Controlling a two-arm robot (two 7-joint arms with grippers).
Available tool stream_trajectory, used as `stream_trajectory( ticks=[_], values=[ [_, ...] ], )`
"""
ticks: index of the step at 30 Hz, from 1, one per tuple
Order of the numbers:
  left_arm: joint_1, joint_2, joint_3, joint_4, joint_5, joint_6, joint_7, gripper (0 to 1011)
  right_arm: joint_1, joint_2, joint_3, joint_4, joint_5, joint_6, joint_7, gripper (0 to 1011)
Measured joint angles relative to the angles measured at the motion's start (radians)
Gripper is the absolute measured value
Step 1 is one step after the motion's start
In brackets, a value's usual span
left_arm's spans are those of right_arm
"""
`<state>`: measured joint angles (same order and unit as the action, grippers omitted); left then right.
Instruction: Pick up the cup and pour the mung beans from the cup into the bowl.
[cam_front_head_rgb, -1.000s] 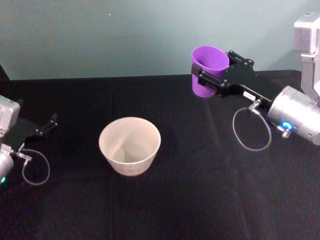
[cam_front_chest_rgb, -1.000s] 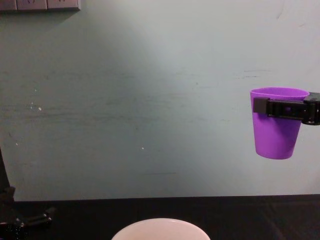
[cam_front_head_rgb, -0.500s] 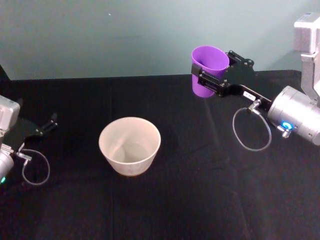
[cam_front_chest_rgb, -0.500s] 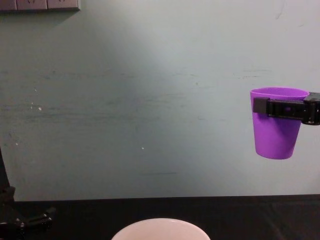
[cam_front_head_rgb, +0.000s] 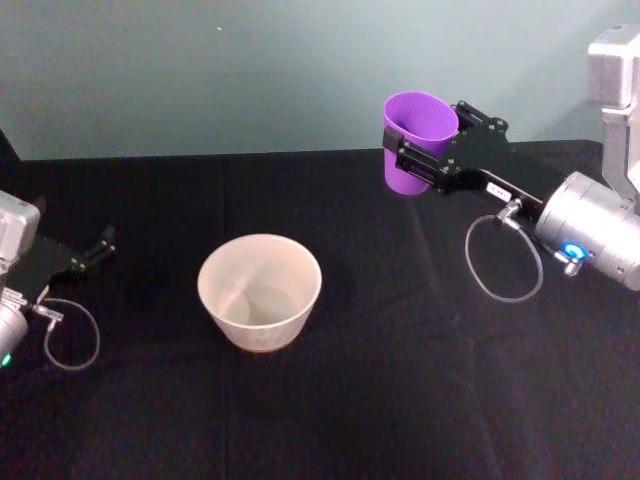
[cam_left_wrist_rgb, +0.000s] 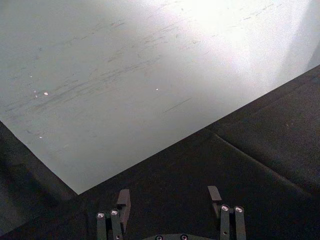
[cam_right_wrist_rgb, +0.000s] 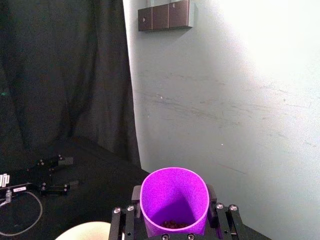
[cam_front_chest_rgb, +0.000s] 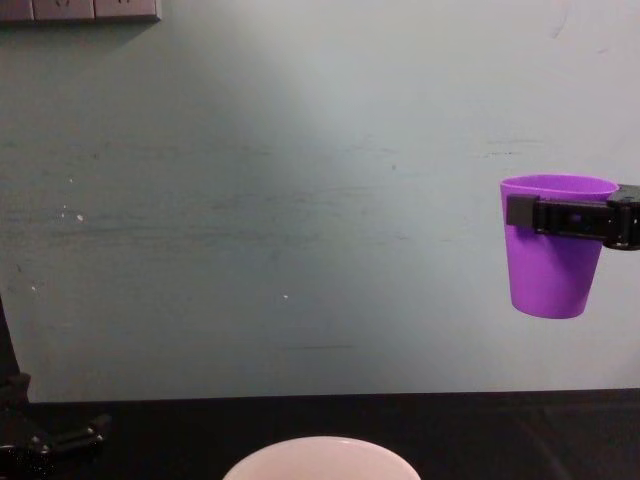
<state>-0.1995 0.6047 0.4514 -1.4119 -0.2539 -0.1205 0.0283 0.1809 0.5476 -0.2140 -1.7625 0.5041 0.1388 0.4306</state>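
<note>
Clamping the small purple plastic cup (cam_front_head_rgb: 420, 125) upright above the desk (cam_front_head_rgb: 400, 400), your right end effector (cam_front_head_rgb: 412, 152) hangs right of the round white bowl (cam_front_head_rgb: 262, 322); your left end effector (cam_left_wrist_rgb: 170, 197) sits parted.

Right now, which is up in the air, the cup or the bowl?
The cup, held upright by the right gripper; the bowl sits on the table.

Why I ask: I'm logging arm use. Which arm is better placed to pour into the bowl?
Right. The right gripper is shut on the cup, upright in the air; the left gripper sits open, empty, left of the bowl.
</note>
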Motion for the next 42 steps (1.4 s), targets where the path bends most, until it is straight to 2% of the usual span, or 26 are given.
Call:
stream_trajectory(
  ticks=[42],
  values=[
    [0.0,0.0,0.0,0.0,0.0,0.0,0.0,1000,0.0,0.0,0.0,0.0,0.0,0.0,0.0,731]
  ],
)
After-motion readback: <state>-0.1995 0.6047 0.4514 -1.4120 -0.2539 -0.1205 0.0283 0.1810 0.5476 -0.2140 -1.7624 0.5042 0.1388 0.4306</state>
